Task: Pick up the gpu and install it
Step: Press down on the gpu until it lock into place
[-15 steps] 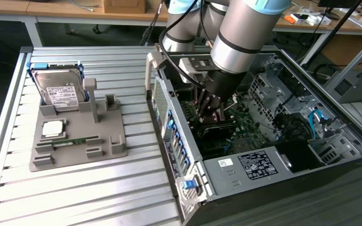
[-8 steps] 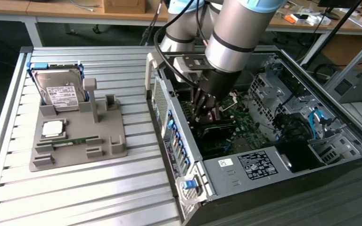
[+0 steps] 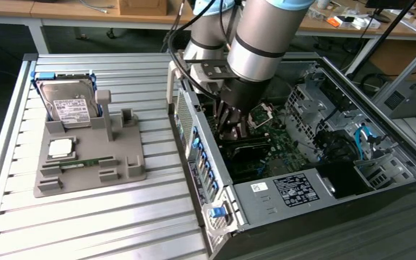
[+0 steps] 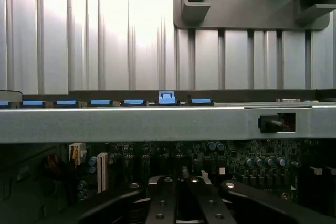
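The end effector (image 3: 231, 125) reaches down inside the open computer case (image 3: 193, 127). It hangs just inside the case's perforated side wall and above its motherboard (image 3: 289, 147). Its fingers (image 4: 160, 203) are pressed together. They seem to pinch the upper edge of the gpu (image 3: 247, 143), though the arm hides the contact itself. The gpu shows as a dark flat card standing on edge low in the case, directly under the fingers and at or just above the motherboard's slots. I cannot tell whether it is fully seated.

Outside the case, on the counter (image 3: 85, 227), the grey fixture (image 3: 92, 176) holds the hard drive (image 3: 67, 105).

The card is probably light, thin and stiff, but fragile. A pinch on its bare top edge, away from any components, seems best. Gripped along so narrow an edge, it could pivot if it meets the slot at an angle.
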Action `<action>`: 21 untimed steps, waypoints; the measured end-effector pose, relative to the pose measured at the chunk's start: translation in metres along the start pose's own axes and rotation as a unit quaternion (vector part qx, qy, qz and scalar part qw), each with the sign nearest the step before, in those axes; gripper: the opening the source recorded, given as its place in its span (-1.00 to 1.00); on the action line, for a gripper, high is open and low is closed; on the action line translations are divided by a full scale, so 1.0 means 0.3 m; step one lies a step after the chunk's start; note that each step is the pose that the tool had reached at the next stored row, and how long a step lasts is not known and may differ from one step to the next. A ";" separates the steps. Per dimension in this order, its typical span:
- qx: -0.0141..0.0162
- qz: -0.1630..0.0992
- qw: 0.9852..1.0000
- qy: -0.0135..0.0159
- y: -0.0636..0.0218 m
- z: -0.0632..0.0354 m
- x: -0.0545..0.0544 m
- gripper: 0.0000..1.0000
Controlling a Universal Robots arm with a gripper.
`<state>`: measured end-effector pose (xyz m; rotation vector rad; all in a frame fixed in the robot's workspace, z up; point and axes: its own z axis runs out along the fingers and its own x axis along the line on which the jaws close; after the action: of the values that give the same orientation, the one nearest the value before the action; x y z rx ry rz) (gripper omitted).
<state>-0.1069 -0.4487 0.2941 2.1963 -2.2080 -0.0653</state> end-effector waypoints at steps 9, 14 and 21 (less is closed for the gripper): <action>0.001 0.000 1.000 -0.004 0.042 0.002 0.002 -0.80; 0.002 0.000 1.000 -0.004 0.065 0.003 0.002 -0.80; 0.002 0.000 1.000 -0.005 0.075 0.004 0.003 -0.80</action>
<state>-0.1293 -0.4495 0.2938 2.2037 -2.2151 -0.0735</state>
